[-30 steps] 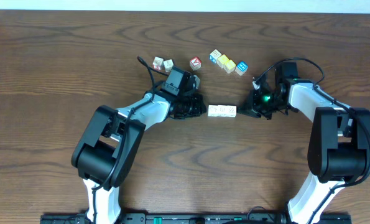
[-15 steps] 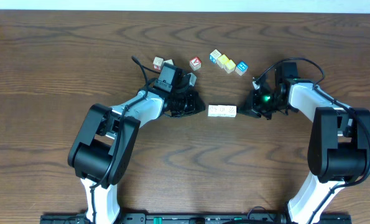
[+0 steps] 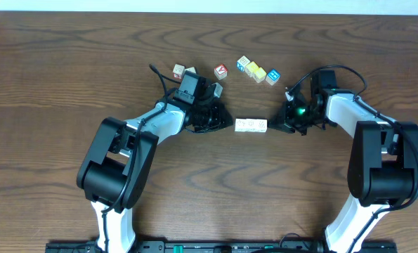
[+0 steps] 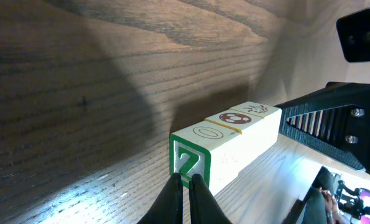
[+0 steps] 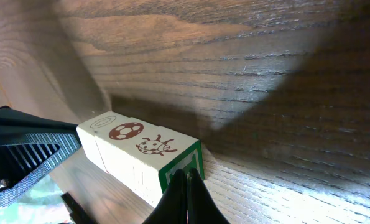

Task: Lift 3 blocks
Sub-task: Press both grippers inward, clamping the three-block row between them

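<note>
Three white blocks (image 3: pixel 251 125) lie end to end in a short row on the table between my two arms. My left gripper (image 3: pixel 229 123) is shut, its tips pressed against the row's left end. In the left wrist view its tips (image 4: pixel 185 182) touch the green-framed end face of the blocks (image 4: pixel 234 134). My right gripper (image 3: pixel 274 126) is shut too, touching the row's right end. The right wrist view has its tips (image 5: pixel 186 177) on the green-framed face of the blocks (image 5: pixel 135 152), whose tops carry a ball and a ladybird. The row looks squeezed between both grippers.
Several coloured cubes lie behind the row: a red-faced cube (image 3: pixel 221 71), a yellow cube (image 3: pixel 256 72), a blue-faced cube (image 3: pixel 272 76) and a pair at the left (image 3: pixel 178 71). The wooden table (image 3: pixel 54 84) stretches away on all sides.
The left arm's wrist and elbow have swung a little to the left and back, while its tips stay at the row's end. The blocks and the right arm have not moved.
</note>
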`<state>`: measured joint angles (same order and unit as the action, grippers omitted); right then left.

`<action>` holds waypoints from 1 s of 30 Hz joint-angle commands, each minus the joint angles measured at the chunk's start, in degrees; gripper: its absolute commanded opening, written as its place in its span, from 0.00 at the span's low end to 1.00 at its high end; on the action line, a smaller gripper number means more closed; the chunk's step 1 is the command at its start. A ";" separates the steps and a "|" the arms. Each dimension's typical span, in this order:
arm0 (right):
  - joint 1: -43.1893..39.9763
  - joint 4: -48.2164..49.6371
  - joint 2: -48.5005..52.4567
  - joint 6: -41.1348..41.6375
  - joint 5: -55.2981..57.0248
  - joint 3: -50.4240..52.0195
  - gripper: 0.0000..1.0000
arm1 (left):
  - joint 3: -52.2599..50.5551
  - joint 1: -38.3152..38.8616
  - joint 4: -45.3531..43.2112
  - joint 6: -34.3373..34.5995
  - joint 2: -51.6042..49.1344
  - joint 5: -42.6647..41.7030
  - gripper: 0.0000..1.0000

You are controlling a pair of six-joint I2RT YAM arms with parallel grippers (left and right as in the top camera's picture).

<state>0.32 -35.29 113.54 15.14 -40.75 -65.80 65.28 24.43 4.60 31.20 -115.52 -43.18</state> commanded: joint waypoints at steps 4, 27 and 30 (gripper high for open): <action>0.55 -0.02 -0.15 0.70 -1.14 0.42 0.01 | -0.17 1.11 0.02 0.46 -0.20 0.07 0.08; 1.99 -0.02 -0.15 0.68 -1.33 0.42 0.01 | -0.17 1.38 0.02 0.44 -0.20 3.39 0.07; 2.67 0.00 -0.15 0.68 -1.31 0.42 0.01 | -0.17 1.38 0.00 0.42 -0.22 3.39 0.07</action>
<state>1.52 -35.29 113.54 15.14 -40.71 -65.80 65.28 25.61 4.64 31.53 -115.52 -40.29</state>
